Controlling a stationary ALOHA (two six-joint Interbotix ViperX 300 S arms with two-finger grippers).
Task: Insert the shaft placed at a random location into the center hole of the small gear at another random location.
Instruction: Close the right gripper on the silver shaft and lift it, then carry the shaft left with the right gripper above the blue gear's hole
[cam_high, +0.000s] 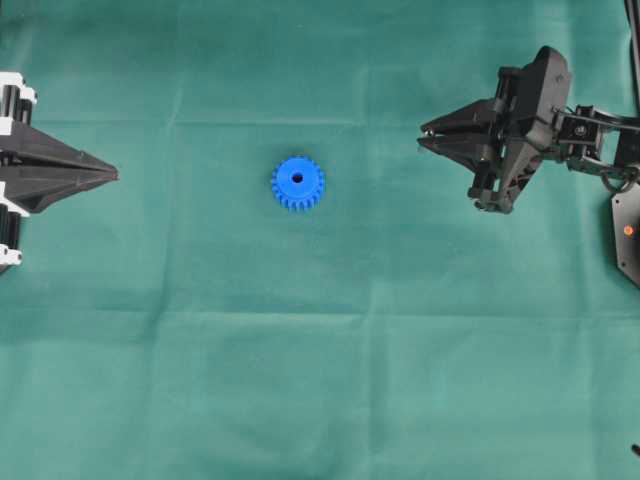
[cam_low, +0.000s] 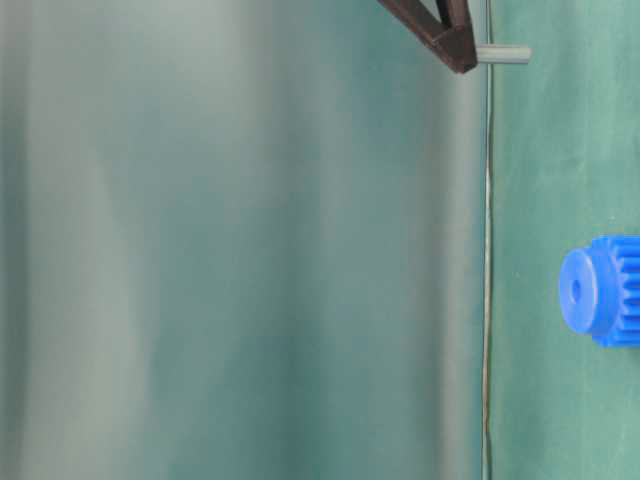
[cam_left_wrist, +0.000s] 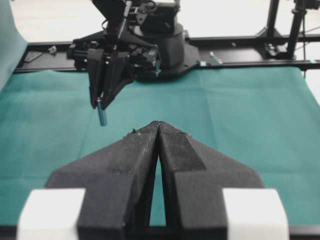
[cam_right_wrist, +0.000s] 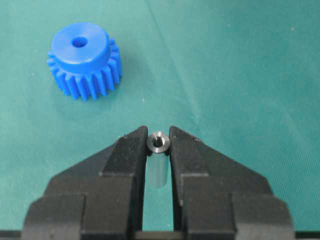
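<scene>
The small gear (cam_high: 297, 183) is bright blue and lies flat on the green cloth, hub up, with the center hole (cam_high: 297, 178) showing dark. My right gripper (cam_high: 422, 136) hangs above the cloth to the right of the gear and is shut on the shaft (cam_right_wrist: 158, 141), which stands upright between the fingertips. The shaft hangs below the tips in the left wrist view (cam_left_wrist: 102, 117). In the right wrist view the gear (cam_right_wrist: 84, 60) lies ahead and to the left, apart from the shaft. My left gripper (cam_high: 115, 173) is shut and empty at the left edge.
The green cloth (cam_high: 320, 380) covers the whole table. The right arm's black base (cam_high: 628, 235) stands at the right edge. In the left wrist view a black frame rail (cam_left_wrist: 250, 52) runs along the far edge of the cloth.
</scene>
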